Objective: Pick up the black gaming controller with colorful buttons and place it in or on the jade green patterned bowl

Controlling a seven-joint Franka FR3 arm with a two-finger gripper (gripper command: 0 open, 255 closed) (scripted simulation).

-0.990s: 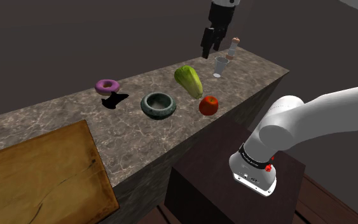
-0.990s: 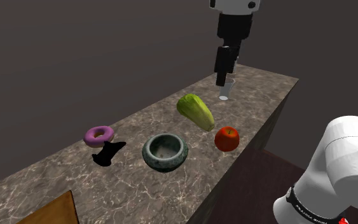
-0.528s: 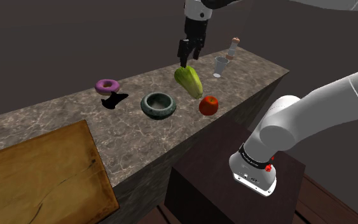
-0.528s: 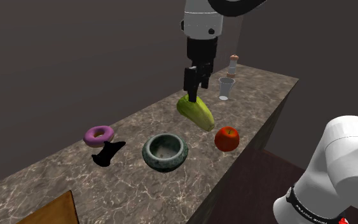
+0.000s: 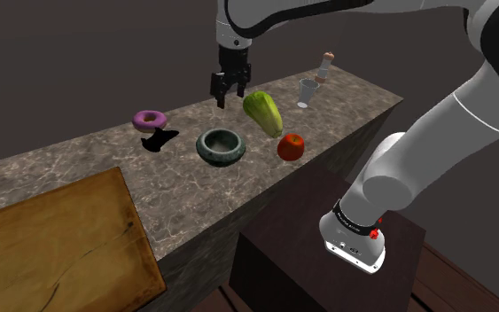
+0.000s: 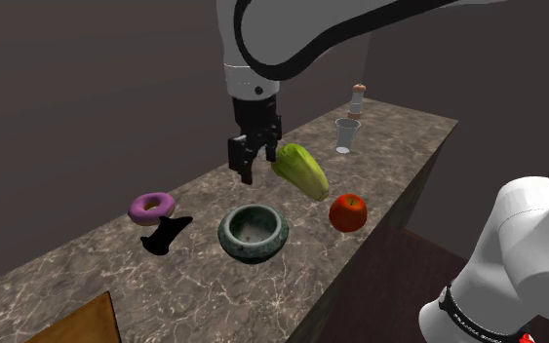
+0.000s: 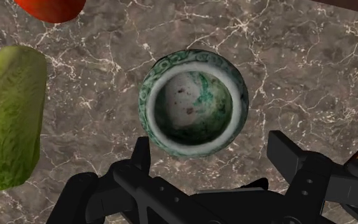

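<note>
The black controller [image 5: 159,140] [image 6: 165,234] lies on the marble counter beside a purple donut; its buttons are too small to make out. A green patterned bowl [image 5: 221,159] [image 6: 253,253] stands to its right in both exterior views, with nothing in it. My gripper [image 5: 230,93] [image 6: 246,166] hangs open above the counter, just behind the bowl and left of the lettuce. In the wrist view the bowl [image 7: 151,102] lies just ahead of the spread fingers of my gripper [image 7: 213,156], which hold nothing.
Along the counter lie a purple donut [image 5: 149,119], a green lettuce [image 5: 263,112] [image 7: 9,114], a red apple [image 5: 291,146], a glass [image 5: 307,91] and a small mill [image 5: 325,66]. A wooden board [image 5: 52,239] covers the near left end. The stand [image 5: 327,266] sits below right.
The gripper has swept from above the glass at the counter's far end to the left, past the lettuce, and lower, ending near the bowl. No object has moved.
</note>
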